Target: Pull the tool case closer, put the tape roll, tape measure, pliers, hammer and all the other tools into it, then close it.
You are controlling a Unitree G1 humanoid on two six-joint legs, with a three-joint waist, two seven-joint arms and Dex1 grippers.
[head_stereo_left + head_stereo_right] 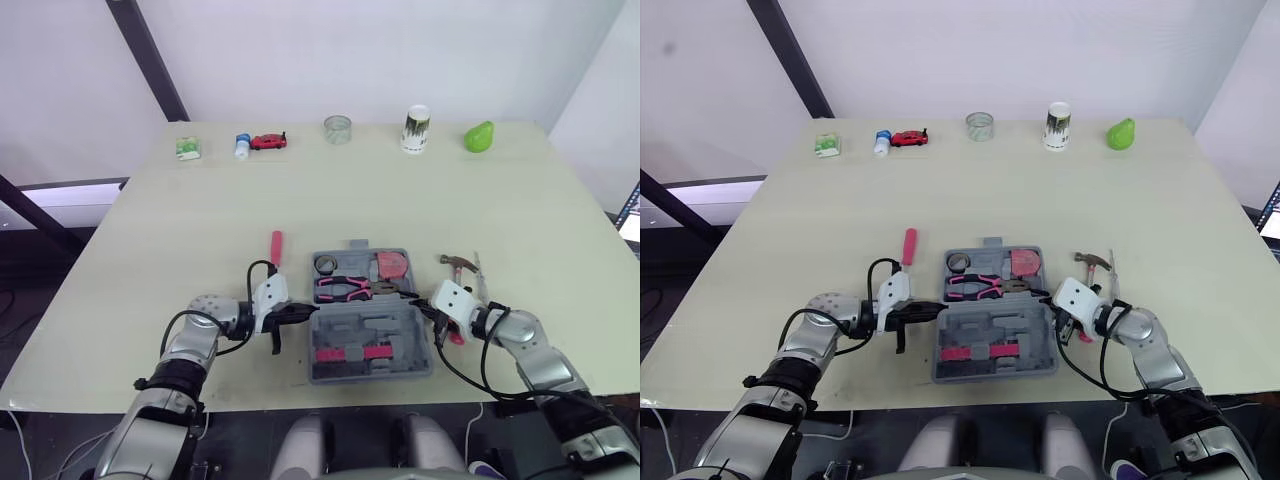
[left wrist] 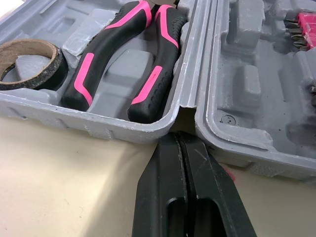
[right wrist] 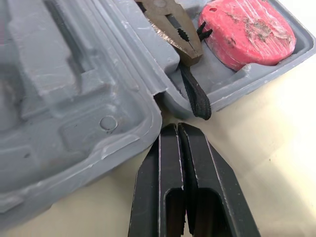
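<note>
The grey tool case (image 1: 372, 325) lies open near the table's front edge. Its far half holds the tape roll (image 1: 325, 263), the pink-and-black pliers (image 1: 345, 288) and the red tape measure (image 1: 392, 265). Pink bits (image 1: 350, 352) sit in the near half. My left gripper (image 1: 306, 313) is shut, its tips against the hinge notch on the case's left side (image 2: 183, 106). My right gripper (image 1: 422, 305) is shut at the hinge on the right side (image 3: 160, 98). The hammer (image 1: 460, 264) lies on the table right of the case. A pink-handled screwdriver (image 1: 277, 245) lies to its left.
Along the far edge stand a green box (image 1: 187, 148), a small bottle (image 1: 242, 146), a red toy car (image 1: 268, 141), a clear roll (image 1: 337, 129), a cup (image 1: 416, 129) and a green pear shape (image 1: 479, 136). A thin pale tool (image 1: 479, 275) lies partly under my right wrist.
</note>
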